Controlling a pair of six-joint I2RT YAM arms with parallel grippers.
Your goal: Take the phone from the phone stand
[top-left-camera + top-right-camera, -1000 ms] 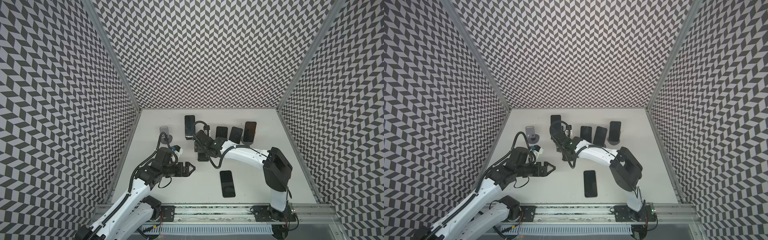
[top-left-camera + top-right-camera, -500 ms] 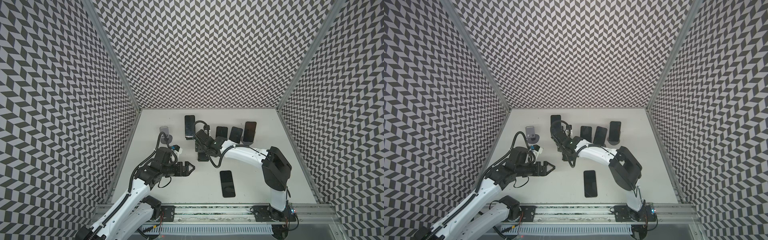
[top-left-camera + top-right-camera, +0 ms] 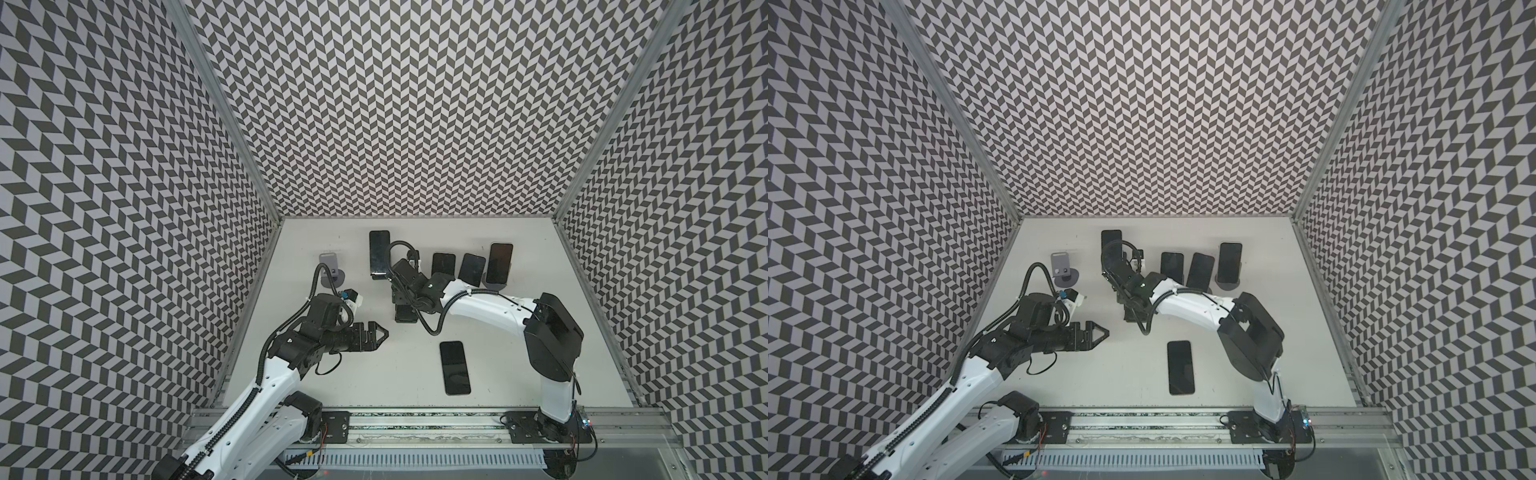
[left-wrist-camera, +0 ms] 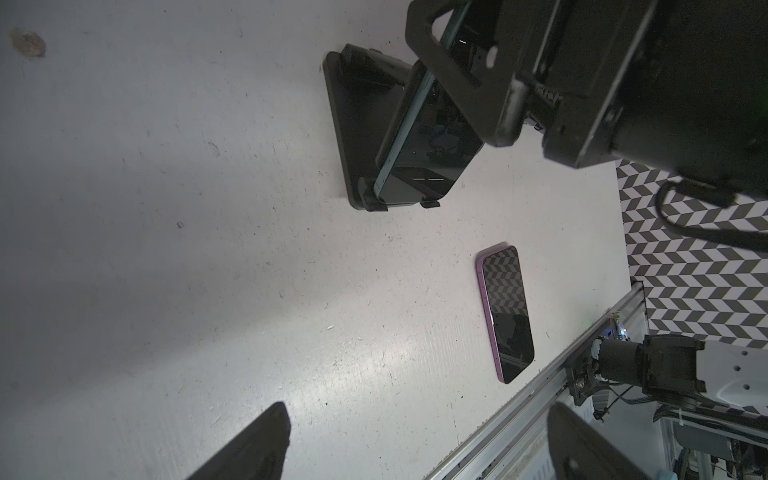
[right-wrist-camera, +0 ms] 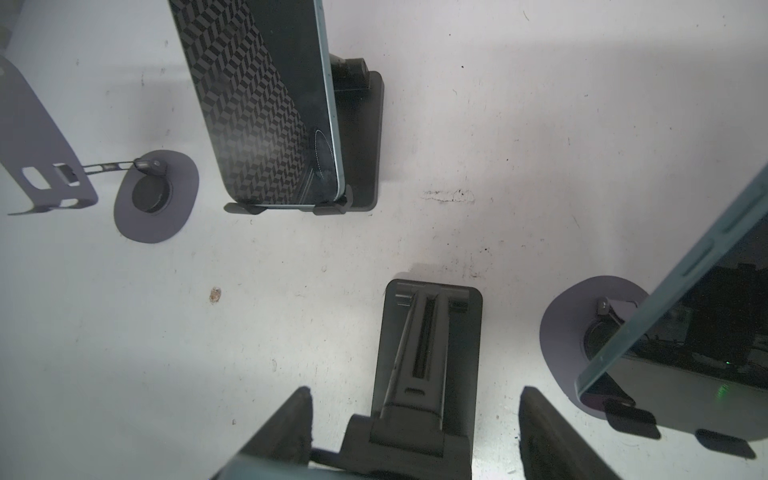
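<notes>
From where I stand the right gripper (image 3: 405, 306) is down over the phone (image 4: 428, 158) that leans on the black phone stand (image 4: 340, 124) in the middle of the table (image 3: 374, 386), its bottom edge seated behind the stand's two little lips. The jaws are pinched in on the phone's upper half, with one finger (image 4: 478, 99) pressed against its teal side edge in the left wrist view. I'd call that a grip made, with the phone not yet lifted off. The left gripper (image 3: 380, 332) hovers apart to the side, spread wide and holding nothing. To my eye the grasp is done and the removal itself is to come. The next move looks like a lift up along the slope of the backrest so the bottom edge clears the lips, before carrying the phone away. Pulling straight forward would likely drag the light stand along. There's bare table near the purple phone (image 3: 455, 368) lying flat in front, which seems a fair place to set it down
</notes>
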